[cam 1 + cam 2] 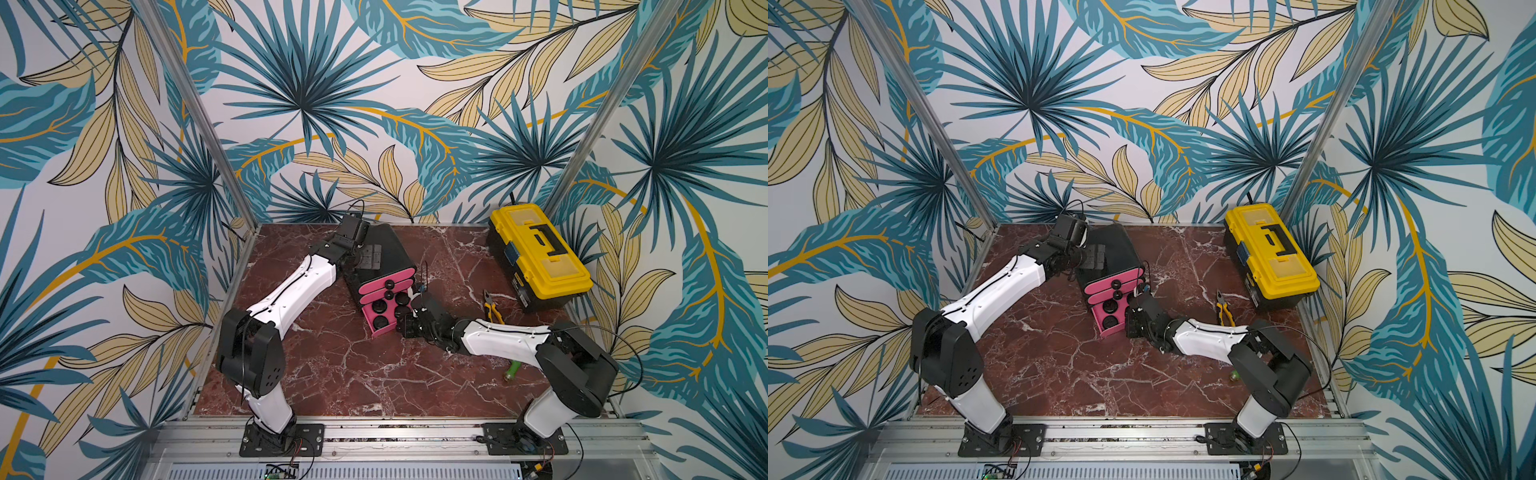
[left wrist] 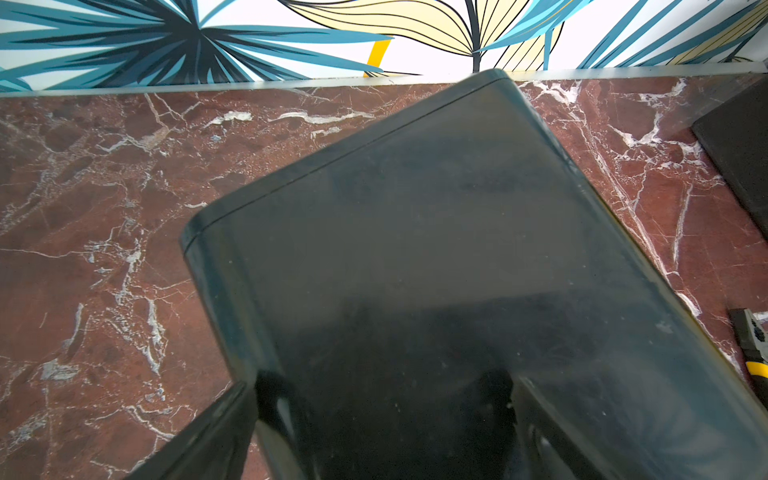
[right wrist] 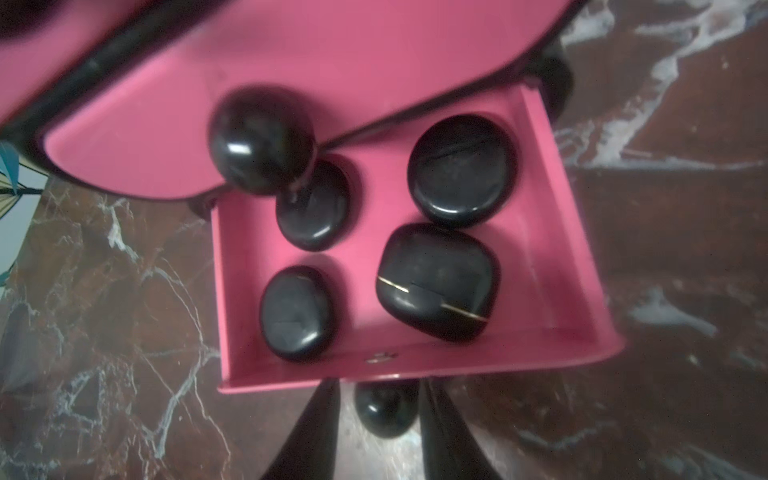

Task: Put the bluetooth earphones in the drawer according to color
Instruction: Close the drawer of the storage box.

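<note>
While wide-spread left jaws braced the black rounded cabinet [image 1: 395, 249], right jaws, from four o'clock, straddled its pink drawer's [image 3: 552, 249] black knob [image 3: 386, 409], grip unclear.

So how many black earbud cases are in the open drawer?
4 black cases, all in the open bottom drawer: two deeper in, two near its front wall. More could hide under the drawer above.
</note>
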{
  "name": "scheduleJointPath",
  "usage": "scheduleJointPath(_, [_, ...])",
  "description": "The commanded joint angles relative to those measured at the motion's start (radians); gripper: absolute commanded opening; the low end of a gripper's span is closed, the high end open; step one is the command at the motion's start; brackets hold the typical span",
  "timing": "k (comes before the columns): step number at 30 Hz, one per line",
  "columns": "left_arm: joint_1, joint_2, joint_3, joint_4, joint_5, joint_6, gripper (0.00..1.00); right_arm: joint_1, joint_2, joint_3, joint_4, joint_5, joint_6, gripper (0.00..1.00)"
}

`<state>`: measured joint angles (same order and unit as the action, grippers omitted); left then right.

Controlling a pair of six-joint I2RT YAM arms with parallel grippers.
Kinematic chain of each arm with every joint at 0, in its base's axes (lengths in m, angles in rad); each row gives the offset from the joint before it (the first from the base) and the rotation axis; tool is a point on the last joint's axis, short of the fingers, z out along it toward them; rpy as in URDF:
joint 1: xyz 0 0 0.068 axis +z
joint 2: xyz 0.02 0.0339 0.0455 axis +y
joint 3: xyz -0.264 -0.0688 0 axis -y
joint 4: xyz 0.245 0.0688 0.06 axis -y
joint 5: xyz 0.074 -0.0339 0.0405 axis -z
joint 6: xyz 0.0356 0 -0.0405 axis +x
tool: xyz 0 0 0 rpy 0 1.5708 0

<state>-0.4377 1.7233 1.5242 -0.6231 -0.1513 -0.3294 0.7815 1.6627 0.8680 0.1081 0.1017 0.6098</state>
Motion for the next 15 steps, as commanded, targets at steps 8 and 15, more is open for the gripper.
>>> scheduleJointPath(8, [-0.002,0.035,-0.079,-0.092,0.076,0.003,1.0,0.004,0.023,0.05,0.015,0.02,0.073,0.32])
scheduleJointPath(15, [-0.001,0.032,-0.088,-0.085,0.077,0.004,1.0,0.003,-0.103,-0.097,0.039,0.058,0.16,0.33])
